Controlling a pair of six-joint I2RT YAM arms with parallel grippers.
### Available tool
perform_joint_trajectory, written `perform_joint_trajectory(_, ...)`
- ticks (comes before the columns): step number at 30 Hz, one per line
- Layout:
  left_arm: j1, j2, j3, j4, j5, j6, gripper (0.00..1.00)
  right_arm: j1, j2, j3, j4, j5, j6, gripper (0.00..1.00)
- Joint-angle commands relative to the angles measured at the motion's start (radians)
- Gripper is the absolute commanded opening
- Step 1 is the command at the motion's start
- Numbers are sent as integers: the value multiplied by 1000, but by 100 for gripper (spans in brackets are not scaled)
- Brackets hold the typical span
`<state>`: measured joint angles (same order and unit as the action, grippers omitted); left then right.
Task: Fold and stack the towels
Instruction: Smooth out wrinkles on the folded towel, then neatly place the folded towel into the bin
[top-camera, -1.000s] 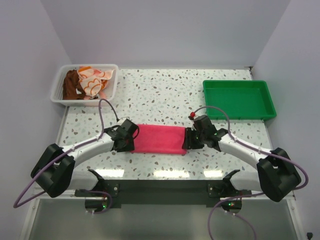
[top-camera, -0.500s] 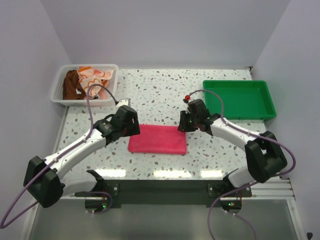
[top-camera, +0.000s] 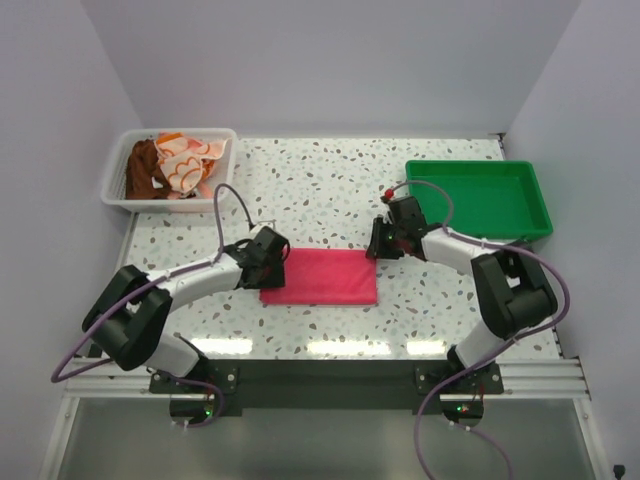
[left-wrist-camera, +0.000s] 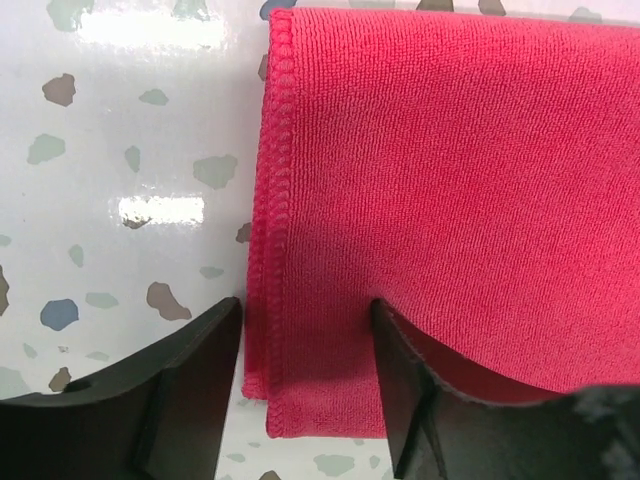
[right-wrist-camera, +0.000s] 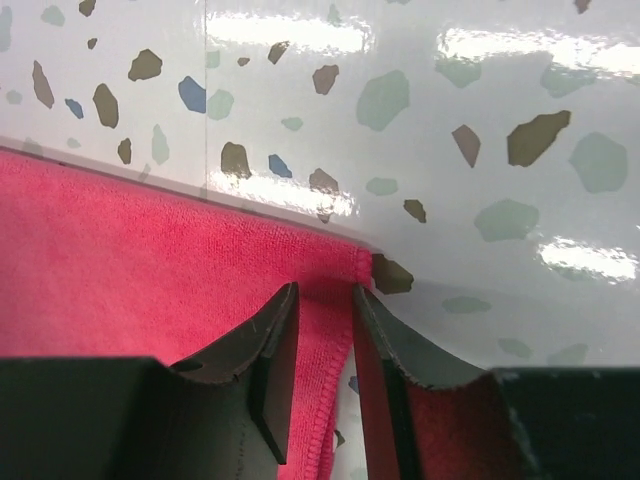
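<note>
Left end effector (left-wrist-camera: 305, 305) low, jaws apart

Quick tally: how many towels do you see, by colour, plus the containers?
Hot pink towel: 1
Dark brown towel: 1
Orange flowered towel: 1
White basket: 1
Green tray: 1
Total: 5; basket pile may hide more.

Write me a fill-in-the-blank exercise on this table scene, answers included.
The folded terry towel lying between the left tool and the right tool is hot ____.
The white mesh basket holds a dark brown cloth and an ____ flower-patterned cloth.
The green plastic tray sits at the far ____ corner of the speckled table.
Missing: pink; orange; right.
</note>
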<state>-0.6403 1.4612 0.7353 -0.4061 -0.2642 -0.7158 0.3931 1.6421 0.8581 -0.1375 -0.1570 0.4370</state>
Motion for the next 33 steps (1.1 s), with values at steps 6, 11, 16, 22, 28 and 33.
perform_joint_trajectory(6,-37,-74,153,-42,-67,121,81,-71,-221,32,-235,120,-40,61)
perform_joint_trajectory(11,-165,-35,323,-88,-113,180,96,-189,-318,-33,-365,208,-14,92)
perform_joint_trajectory(16,-369,148,510,-120,-153,200,100,-243,-419,-90,-398,226,3,99)
perform_joint_trajectory(22,-545,427,787,-223,-213,225,89,-281,-426,-122,-384,229,-1,99)
perform_joint_trajectory(28,-618,583,904,-209,-214,280,72,-306,-415,-157,-344,182,8,99)
perform_joint_trajectory(33,-624,660,918,-201,-224,302,69,-304,-407,-174,-323,162,9,99)
